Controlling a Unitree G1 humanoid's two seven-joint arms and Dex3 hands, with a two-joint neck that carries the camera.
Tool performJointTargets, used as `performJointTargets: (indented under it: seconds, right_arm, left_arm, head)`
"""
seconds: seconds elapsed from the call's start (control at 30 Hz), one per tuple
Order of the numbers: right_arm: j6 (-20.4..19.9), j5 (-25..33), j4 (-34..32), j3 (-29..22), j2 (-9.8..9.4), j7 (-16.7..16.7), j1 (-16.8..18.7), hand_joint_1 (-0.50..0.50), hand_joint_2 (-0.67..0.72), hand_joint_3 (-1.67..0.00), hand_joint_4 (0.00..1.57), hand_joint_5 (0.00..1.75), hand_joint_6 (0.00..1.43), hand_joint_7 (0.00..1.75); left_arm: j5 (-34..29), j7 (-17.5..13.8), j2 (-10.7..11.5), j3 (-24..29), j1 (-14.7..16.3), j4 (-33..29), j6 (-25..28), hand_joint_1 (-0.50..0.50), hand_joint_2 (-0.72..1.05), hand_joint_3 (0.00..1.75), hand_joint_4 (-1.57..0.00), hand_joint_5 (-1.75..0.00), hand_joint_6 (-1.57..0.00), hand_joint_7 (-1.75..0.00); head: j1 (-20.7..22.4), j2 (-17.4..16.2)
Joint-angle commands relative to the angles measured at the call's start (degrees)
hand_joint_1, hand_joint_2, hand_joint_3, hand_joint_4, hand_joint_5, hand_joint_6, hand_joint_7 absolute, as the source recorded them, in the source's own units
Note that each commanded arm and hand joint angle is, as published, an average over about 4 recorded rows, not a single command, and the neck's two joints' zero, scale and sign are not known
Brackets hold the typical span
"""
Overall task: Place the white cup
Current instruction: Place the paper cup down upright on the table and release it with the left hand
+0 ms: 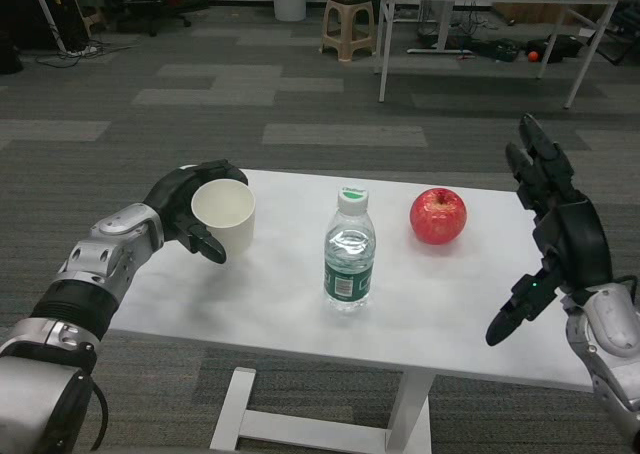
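Observation:
The white cup (226, 215) stands upright near the table's left side, its open mouth showing. My left hand (184, 209) grips it from the left, fingers wrapped around its wall; whether its base touches the tabletop I cannot tell. My right hand (552, 236) hovers over the table's right edge, fingers spread, holding nothing, well away from the cup.
A clear water bottle (349, 259) with a green label stands at the centre of the white table (290, 304). A red apple (438, 215) lies to its right. Beyond on the carpet are a stool (348, 24) and another table (495, 14).

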Motion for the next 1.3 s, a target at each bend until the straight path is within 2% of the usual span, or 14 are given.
performJointTargets:
  seconds: [0.03,0.17,0.3,0.47,0.63,0.73,1.13,1.17,1.3]
  right_arm:
    - [0.2,0.4,-0.7,0.0,-0.25,-0.1,-1.1,-0.46,0.72,0.00,0.00,0.00,0.00,0.00]
    - [0.2,0.4,-0.7,0.0,-0.25,-0.1,-1.1,-0.46,0.72,0.00,0.00,0.00,0.00,0.00]
    - [0.2,0.4,-0.7,0.0,-0.17,-0.1,-1.0,-0.46,0.72,0.00,0.00,0.00,0.00,0.00]
    - [0.2,0.4,-0.5,0.0,-0.10,-0.1,-1.0,-0.46,0.72,0.00,0.00,0.00,0.00,0.00]
    - [0.2,0.4,-0.4,0.0,0.01,-0.1,-1.0,-0.46,0.72,0.00,0.00,0.00,0.00,0.00]
    - [0.2,0.4,-0.4,0.1,0.03,-0.1,-0.9,-0.46,0.72,0.00,0.00,0.00,0.00,0.00]
    - [0.2,0.4,-0.3,0.2,0.19,-0.1,-0.5,-0.46,0.72,0.00,0.00,0.00,0.00,0.00]
    - [0.2,0.4,-0.3,0.2,0.19,-0.1,-0.5,-0.46,0.72,0.00,0.00,0.00,0.00,0.00]
    - [0.2,0.4,-0.3,0.3,0.19,-0.1,-0.5,-0.46,0.72,0.00,0.00,0.00,0.00,0.00]
  left_arm:
    - [-0.7,-0.1,0.4,-0.3,0.0,0.5,-0.8,0.17,0.34,0.00,-0.49,-1.75,-1.26,-1.61]
    - [-0.9,-0.1,0.4,-0.7,0.0,0.9,-1.8,0.15,0.34,0.02,-0.48,-1.75,-1.26,-1.61]
    - [-1.7,0.4,-0.3,-2.9,0.0,2.5,-5.9,0.14,0.34,0.04,-0.43,-1.75,-1.26,-1.61]
    - [-4.3,2.1,-1.0,-7.9,0.0,6.3,-12.3,0.09,0.34,0.09,-0.26,-1.75,-1.18,-1.64]
    - [-7.5,4.1,-1.2,-13.6,-0.3,10.9,-18.0,0.03,0.34,0.09,-0.20,-1.75,-1.15,-1.68]
    - [-8.1,4.5,-1.3,-15.4,-0.7,12.4,-18.7,-0.01,0.34,0.02,-0.19,-1.75,-1.15,-1.68]
    - [-9.9,4.6,-1.3,-19.9,-1.5,15.7,-19.5,-0.03,0.36,0.09,-0.19,-1.75,-1.15,-1.68]
    - [-9.9,4.6,-1.3,-20.0,-1.5,15.7,-19.6,-0.03,0.38,0.09,-0.18,-1.75,-1.12,-1.68]
    - [-10.3,4.6,-1.3,-20.0,-1.5,15.8,-20.7,-0.03,0.43,0.04,-0.02,-1.75,-0.71,-1.68]
  head:
    - [0.0,0.0]
    - [-0.2,-0.3]
    - [-0.2,-0.2]
    - [-0.1,-0.4]
    - [-0.2,-0.6]
    - [-0.3,-0.8]
    - [-0.2,-1.4]
    - [-0.1,-1.6]
    - [0.1,-1.7]
